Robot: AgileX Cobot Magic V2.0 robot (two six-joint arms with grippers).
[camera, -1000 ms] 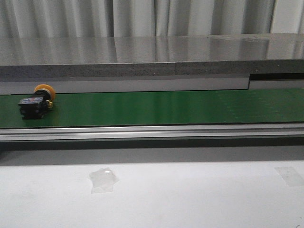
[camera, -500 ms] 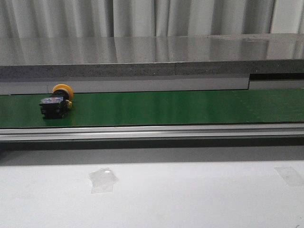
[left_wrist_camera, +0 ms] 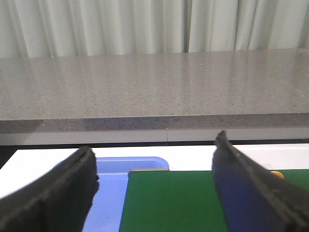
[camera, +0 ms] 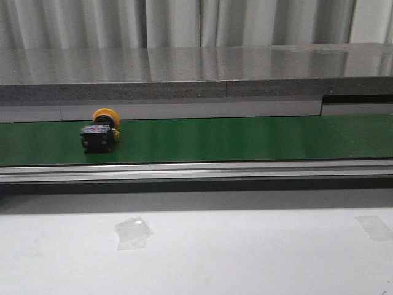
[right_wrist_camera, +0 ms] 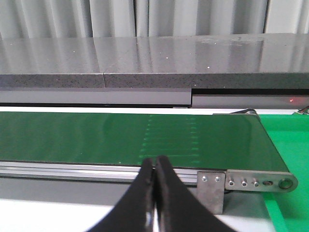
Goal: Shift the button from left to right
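The button point(camera: 100, 131), with a yellow-orange cap on a black body, lies on its side on the green conveyor belt point(camera: 245, 138), toward the belt's left part. In the left wrist view only a sliver of the yellow cap point(left_wrist_camera: 276, 174) shows past one finger. My left gripper point(left_wrist_camera: 154, 154) is open over the belt's left end point(left_wrist_camera: 169, 198), with nothing between its fingers. My right gripper point(right_wrist_camera: 154, 163) is shut and empty, in front of the belt's right end point(right_wrist_camera: 96, 135). Neither gripper shows in the front view.
A blue tray point(left_wrist_camera: 111, 183) sits at the belt's left end. A grey stone shelf point(camera: 184, 74) runs behind the belt, with an aluminium rail point(camera: 196, 171) along its front. Two tape patches point(camera: 133, 232) point(camera: 374, 226) lie on the white table. A green mat point(right_wrist_camera: 289, 140) lies past the right end.
The button has travelled to the right along the belt, from near the left edge of the front view to about a quarter of the way across.
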